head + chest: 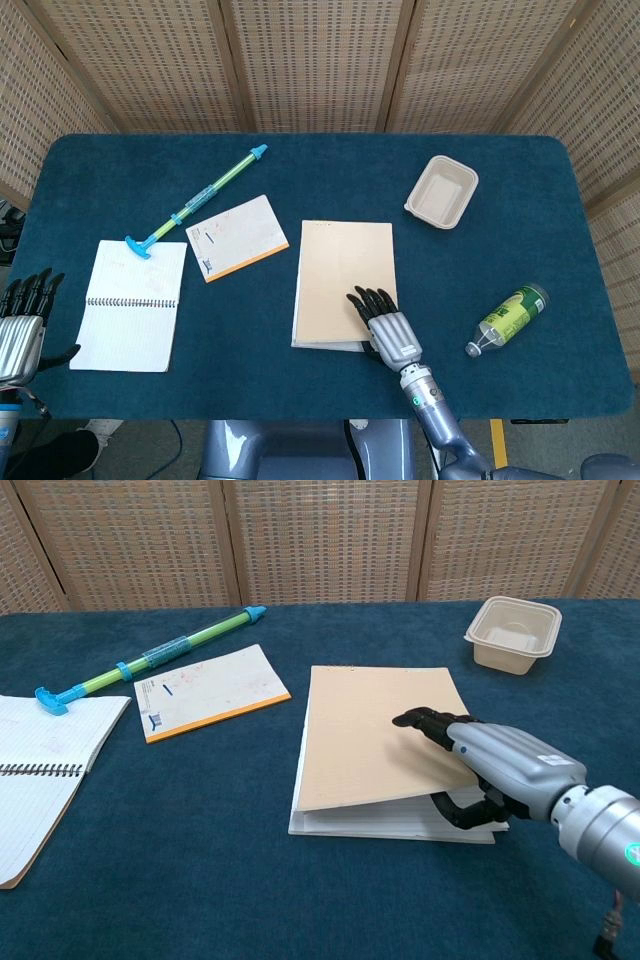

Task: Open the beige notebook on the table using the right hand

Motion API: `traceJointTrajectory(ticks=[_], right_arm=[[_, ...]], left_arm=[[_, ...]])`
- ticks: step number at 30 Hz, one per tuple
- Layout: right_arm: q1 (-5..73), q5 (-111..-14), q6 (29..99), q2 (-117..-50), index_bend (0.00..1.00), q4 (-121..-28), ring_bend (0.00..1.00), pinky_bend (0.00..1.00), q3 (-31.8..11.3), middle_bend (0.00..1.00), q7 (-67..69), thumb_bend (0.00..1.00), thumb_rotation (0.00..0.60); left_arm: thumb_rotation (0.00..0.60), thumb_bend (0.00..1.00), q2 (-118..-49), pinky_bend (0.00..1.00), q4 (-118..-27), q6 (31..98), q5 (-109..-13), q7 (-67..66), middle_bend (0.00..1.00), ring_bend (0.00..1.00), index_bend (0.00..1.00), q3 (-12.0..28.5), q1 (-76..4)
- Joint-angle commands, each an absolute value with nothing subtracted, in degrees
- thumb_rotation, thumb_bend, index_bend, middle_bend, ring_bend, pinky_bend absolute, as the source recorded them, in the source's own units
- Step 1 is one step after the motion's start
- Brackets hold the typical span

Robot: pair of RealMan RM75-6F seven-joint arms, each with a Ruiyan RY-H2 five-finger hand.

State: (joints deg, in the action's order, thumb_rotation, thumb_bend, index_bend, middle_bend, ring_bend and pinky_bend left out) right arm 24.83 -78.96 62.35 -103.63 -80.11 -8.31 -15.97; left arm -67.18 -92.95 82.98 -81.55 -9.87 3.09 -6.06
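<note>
The beige notebook (340, 275) (375, 730) lies at the table's middle, its spine at the far edge. My right hand (385, 325) (490, 765) pinches the cover's near right corner, fingers on top and thumb underneath. The cover's near edge is raised off the white pages (385, 823). My left hand (22, 320) hangs open over the table's left end, seen only in the head view.
A spiral notebook (132, 305) lies open at the left. An orange-edged pad (237, 237) and a green-blue pen-like stick (200, 198) sit further back. A beige tray (441, 191) stands at the back right, and a green bottle (510, 318) lies at the right.
</note>
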Motion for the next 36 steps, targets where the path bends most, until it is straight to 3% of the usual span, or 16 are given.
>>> traceJointTrajectory(ticks=[1, 10, 13, 15, 19, 21, 27, 36], right_arm=[[26.4, -77.4, 61.1, -103.2, 0.05, -80.9, 0.0, 0.0, -10.1, 0.0, -17.4, 0.69, 0.6], [29.2, -73.1, 58.7, -102.9, 0.08, -80.5, 0.0, 0.01, -13.1, 0.0, -18.9, 0.69, 0.6], [30.0, -73.1, 59.9, -103.3, 0.28, -79.3, 0.05, 0.22, -13.9, 0.09, -19.0, 0.7, 0.6], [30.1, -73.7, 60.8, -103.6, 0.41, -78.6, 0.18, 0.37, -13.8, 0.24, -18.5, 0.73, 0.6], [29.6, -77.5, 65.1, -104.8, 0.57, -75.6, 0.39, 0.52, -12.9, 0.43, -14.4, 0.81, 0.6], [29.5, -79.6, 66.9, -104.9, 0.61, -74.3, 0.43, 0.57, -12.1, 0.47, -12.4, 0.83, 0.6], [28.6, -82.3, 68.9, -102.9, 0.66, -75.7, 0.52, 0.64, -10.2, 0.56, -6.9, 0.88, 0.6], [27.4, -86.0, 68.5, -95.0, 0.67, -81.8, 0.54, 0.66, -5.9, 0.58, -1.1, 0.88, 0.6]], left_arm=[[0.6, 0.0, -67.2, 0.0, -92.9, 82.7, -81.4, -10.0, 0.0, 0.0, 0.0, 3.1, -6.2], [0.6, 0.0, -67.2, 0.0, -92.7, 82.6, -81.0, -10.0, 0.0, 0.0, 0.0, 3.2, -6.2], [0.6, 0.0, -67.3, 0.0, -92.7, 82.4, -81.1, -10.1, 0.0, 0.0, 0.0, 3.1, -6.3], [0.6, 0.0, -67.4, 0.0, -92.7, 82.2, -81.1, -10.2, 0.0, 0.0, 0.0, 3.1, -6.4], [0.6, 0.0, -67.5, 0.0, -92.8, 82.2, -81.4, -10.5, 0.0, 0.0, 0.0, 2.9, -6.5], [0.6, 0.0, -67.4, 0.0, -92.9, 82.4, -81.4, -10.5, 0.0, 0.0, 0.0, 2.9, -6.4], [0.6, 0.0, -67.4, 0.0, -92.9, 82.4, -81.4, -10.6, 0.0, 0.0, 0.0, 2.9, -6.4], [0.6, 0.0, -67.5, 0.0, -93.1, 82.4, -81.5, -10.8, 0.0, 0.0, 0.0, 2.8, -6.4]])
